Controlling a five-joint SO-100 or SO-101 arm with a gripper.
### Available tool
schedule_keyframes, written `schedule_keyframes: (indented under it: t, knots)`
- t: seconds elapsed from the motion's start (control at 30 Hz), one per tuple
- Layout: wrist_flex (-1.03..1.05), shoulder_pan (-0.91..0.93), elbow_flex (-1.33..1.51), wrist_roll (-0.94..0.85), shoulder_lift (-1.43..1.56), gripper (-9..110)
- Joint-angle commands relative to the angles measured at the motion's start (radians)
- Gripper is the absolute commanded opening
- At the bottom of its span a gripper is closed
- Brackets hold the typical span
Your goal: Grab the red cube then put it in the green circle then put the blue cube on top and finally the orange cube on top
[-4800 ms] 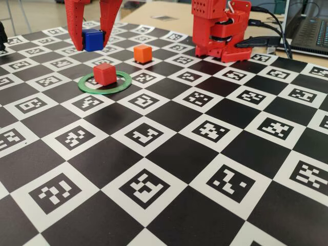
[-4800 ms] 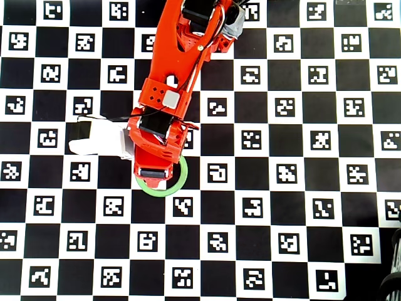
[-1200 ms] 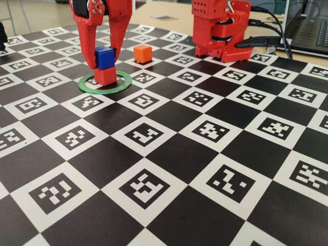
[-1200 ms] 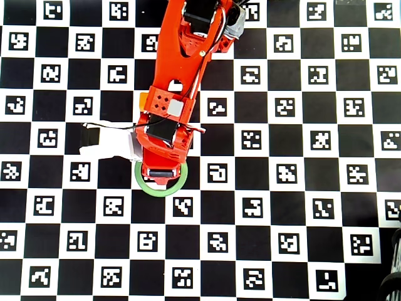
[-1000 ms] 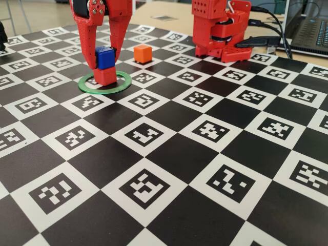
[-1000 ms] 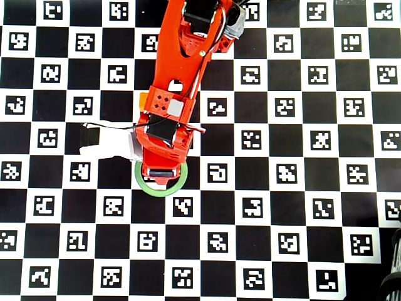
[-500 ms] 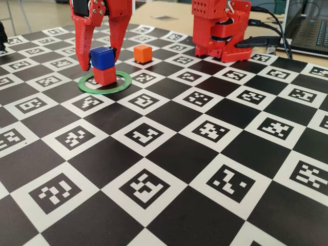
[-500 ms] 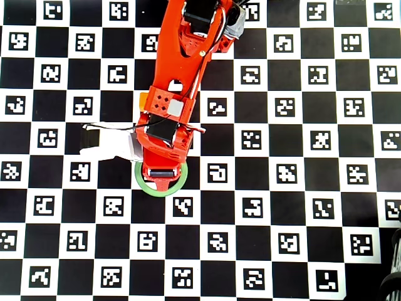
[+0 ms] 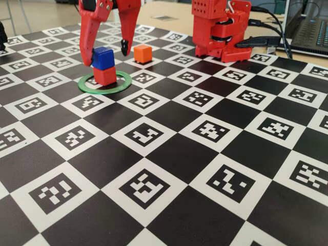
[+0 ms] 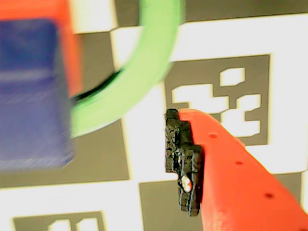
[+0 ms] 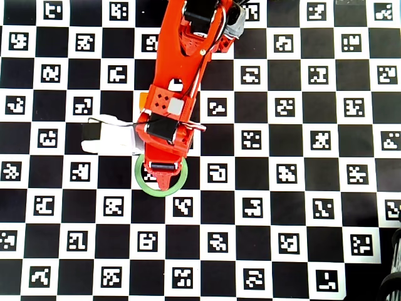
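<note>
Fixed view | blue cube [image 9: 102, 57] stacked on red cube [image 9: 105, 75] inside green circle [image 9: 104, 82], squarely enough to stand unheld | gripper [image 9: 106, 57] spread wide, gripping nothing, one finger [image 9: 88, 38] just beside blue cube, other clear toward orange cube [image 9: 142, 53] | orange cube on board behind stack, probably next to stack.

Blue cube [image 9: 102, 57] matte plastic (smooth); gripper [image 9: 106, 57] rough printed plastic

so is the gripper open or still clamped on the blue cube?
Open. In the fixed view the gripper fingers stand spread either side of the blue cube, which sits on the red cube inside the green circle.
</note>
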Motion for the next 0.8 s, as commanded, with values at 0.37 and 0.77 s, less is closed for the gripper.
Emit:
schedule_keyframes:
  t: [0.37,0.77]
  knots:
    - [0.173,0.054,-0.064,-0.023,0.321,45]
    - [0.187,0.27,0.115,-0.232,0.459,44]
